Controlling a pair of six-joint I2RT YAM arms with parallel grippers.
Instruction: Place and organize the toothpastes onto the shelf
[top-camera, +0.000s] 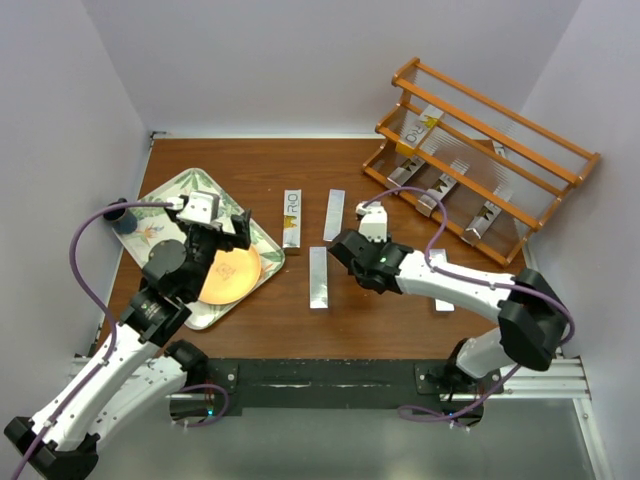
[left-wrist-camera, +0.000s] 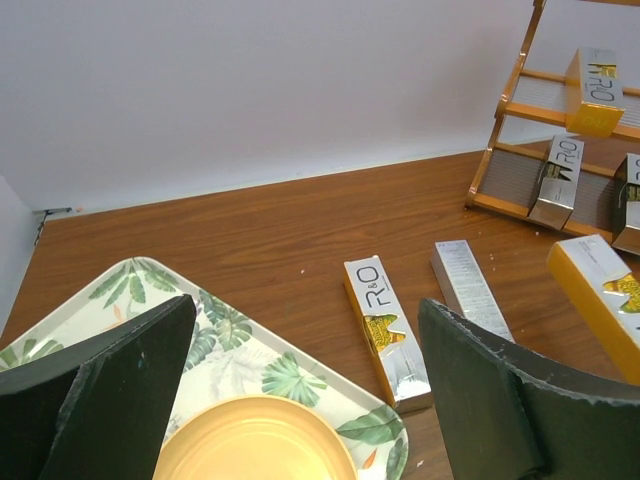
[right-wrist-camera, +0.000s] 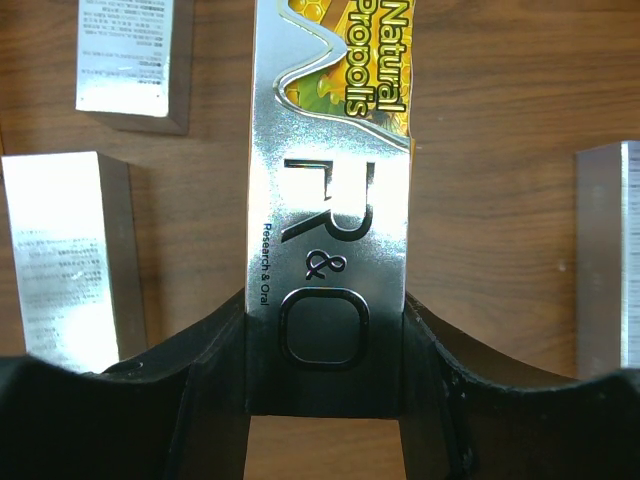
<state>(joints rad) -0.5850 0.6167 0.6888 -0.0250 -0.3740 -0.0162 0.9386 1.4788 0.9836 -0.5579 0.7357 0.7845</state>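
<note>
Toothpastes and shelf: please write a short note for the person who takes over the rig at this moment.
Left gripper: open, empty, above the leaf tray.
Right gripper: fingers shut on one toothpaste, over the table.
Done: four cartons on the shelf, one on a higher tier, three on the lowest.
Left: shelve the held one and four cartons lying on the table, one partly behind the right arm; then tidy the rows.
</note>
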